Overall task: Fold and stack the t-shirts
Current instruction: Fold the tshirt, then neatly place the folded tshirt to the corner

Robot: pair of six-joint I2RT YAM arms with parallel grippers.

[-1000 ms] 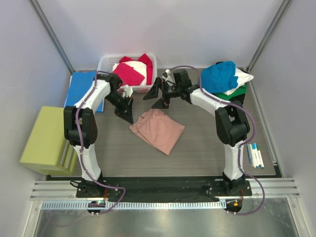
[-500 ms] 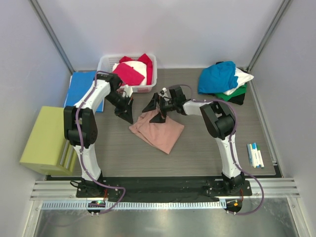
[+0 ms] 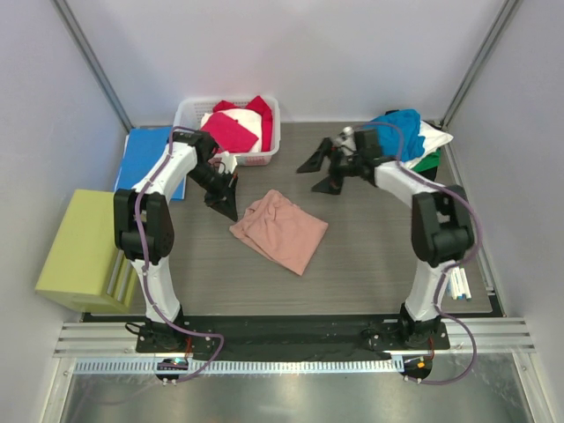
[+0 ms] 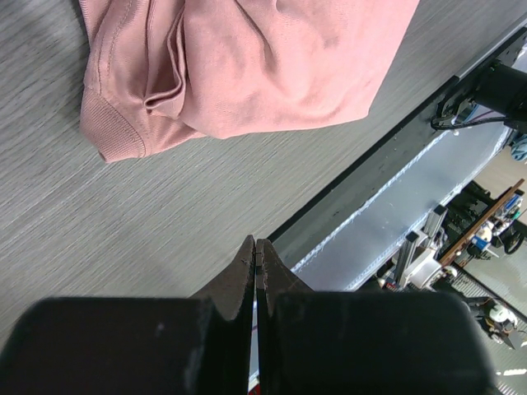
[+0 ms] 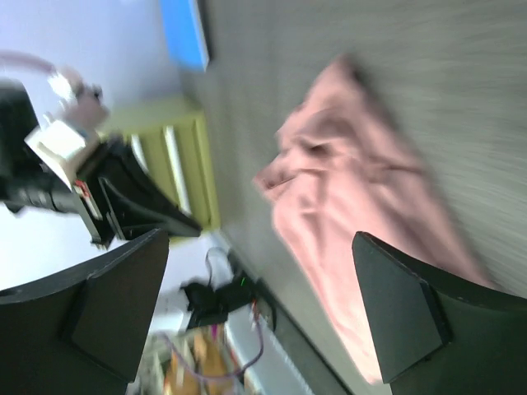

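Pink shirt (image 3: pixel 280 231) lies mid worktop (image 3: pixel 370 256), seemingly folded; our left claw (image 3: pixel 226 203) is clenched empty, our right claw (image 3: pixel 319 174) released. We risk unfolding it by pinching one layer.

Robotics lab, white enclosure walls (image 3: pixel 308 53), aluminium base rail (image 3: pixel 291 342)

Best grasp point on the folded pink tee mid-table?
Probably pinch the folded dusty-pink cloth t-shirt at its bunched, layered far-left edge, coming from above. The folds there rise off the grey table, while the near-right corner lies flat. The shut left gripper sits closest.
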